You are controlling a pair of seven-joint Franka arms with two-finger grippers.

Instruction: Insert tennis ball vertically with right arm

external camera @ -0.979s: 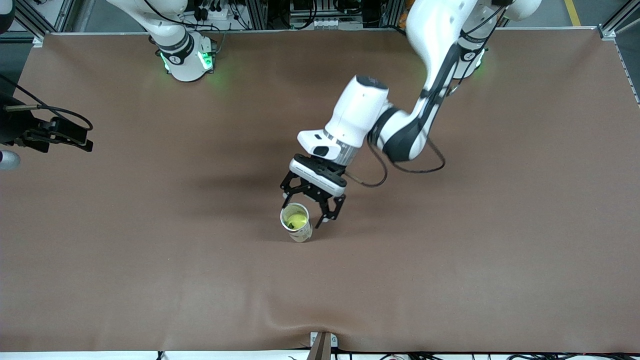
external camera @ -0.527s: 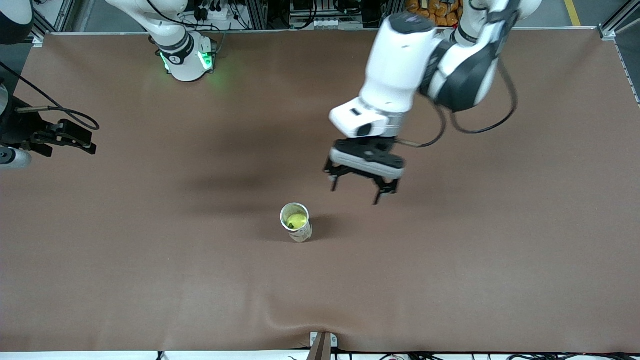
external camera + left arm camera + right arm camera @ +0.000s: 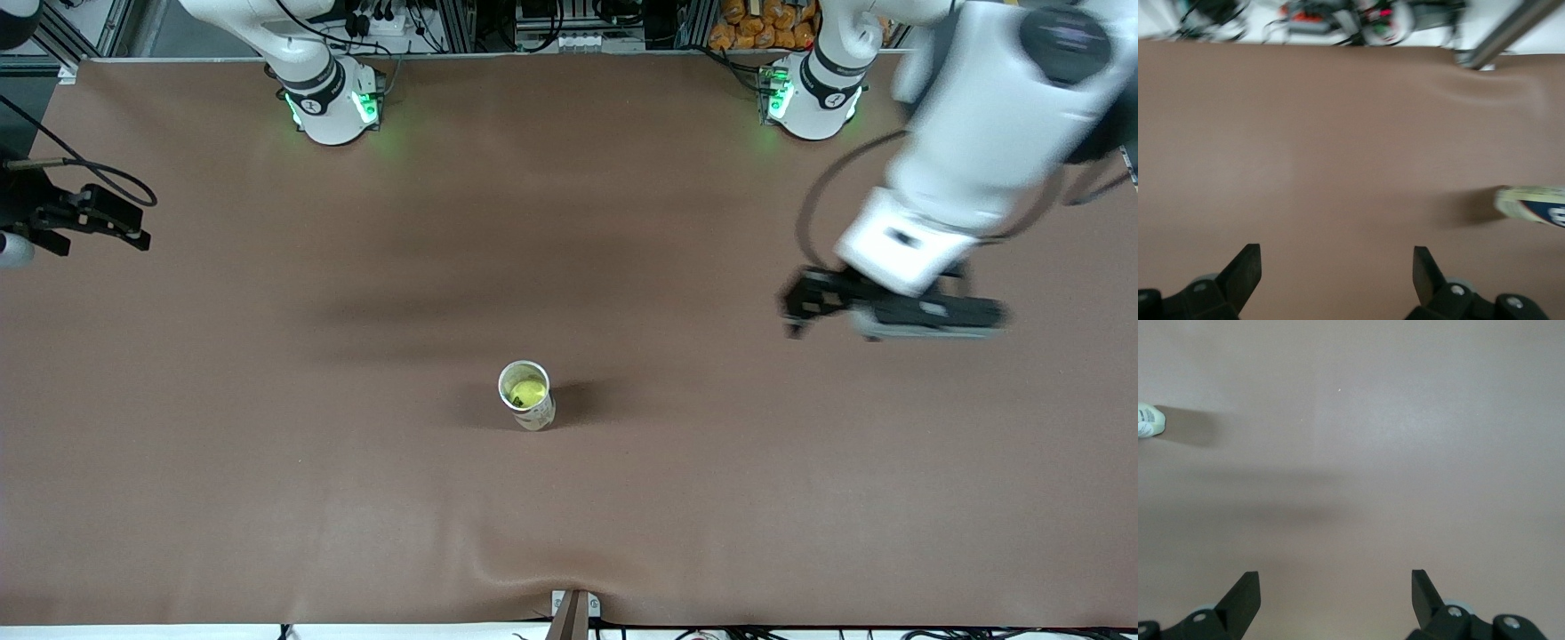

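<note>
A yellow-green tennis ball (image 3: 527, 391) sits inside a short white container (image 3: 536, 416) that stands upright mid-table with its mouth up. My left gripper (image 3: 889, 324) hangs over bare mat toward the left arm's end of the table, well apart from the container. Its wrist view shows the left gripper (image 3: 1336, 267) open and empty, with the container (image 3: 1535, 205) off to one side. My right gripper (image 3: 133, 233) hangs at the right arm's end of the table, over the mat's edge. In its wrist view the right gripper (image 3: 1336, 587) is open and empty, and the container (image 3: 1150, 421) shows at the frame's edge.
A brown mat (image 3: 267, 498) covers the table, slightly rippled near the clamp (image 3: 573, 609) at its front edge. The two arm bases (image 3: 331, 107) (image 3: 811, 98) stand along the back edge, with racks and cables past them.
My left gripper was open around the container a second ago; it has lifted and swung away toward the left arm's end of the table. The right gripper shifted slightly. Ball and container stayed put.
</note>
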